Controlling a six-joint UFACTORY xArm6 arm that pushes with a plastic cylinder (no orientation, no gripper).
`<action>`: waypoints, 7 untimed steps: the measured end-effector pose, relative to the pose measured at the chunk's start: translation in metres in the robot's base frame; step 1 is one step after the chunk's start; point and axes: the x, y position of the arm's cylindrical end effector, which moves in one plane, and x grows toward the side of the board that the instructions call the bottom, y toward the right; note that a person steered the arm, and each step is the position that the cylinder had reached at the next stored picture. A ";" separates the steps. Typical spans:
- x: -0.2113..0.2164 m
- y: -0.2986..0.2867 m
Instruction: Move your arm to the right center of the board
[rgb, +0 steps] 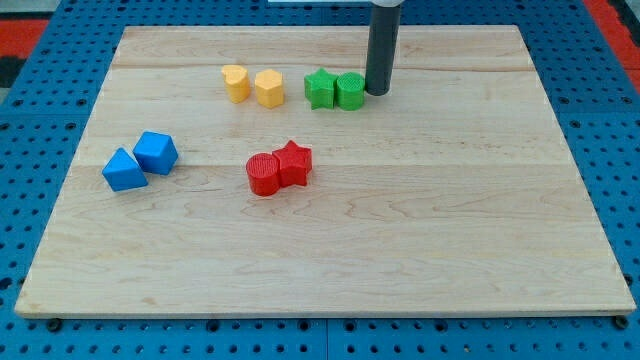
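We are at the start of the move: my tip (378, 93) stands near the view's top of the board (430, 250), just beside the green cylinder (350, 90) on its right, holding nothing, since the rod only pushes. The target, the board's right centre, lies well apart, toward the view's right and lower. In our judgement the next move is a clear slide there, away from the green star (320, 88).

You see a pale wooden table (330, 250) lying on a blue pegboard surface (40, 150), with red patches at the top corners (30, 25).
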 end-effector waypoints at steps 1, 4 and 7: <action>-0.001 -0.019; -0.001 -0.036; 0.023 0.152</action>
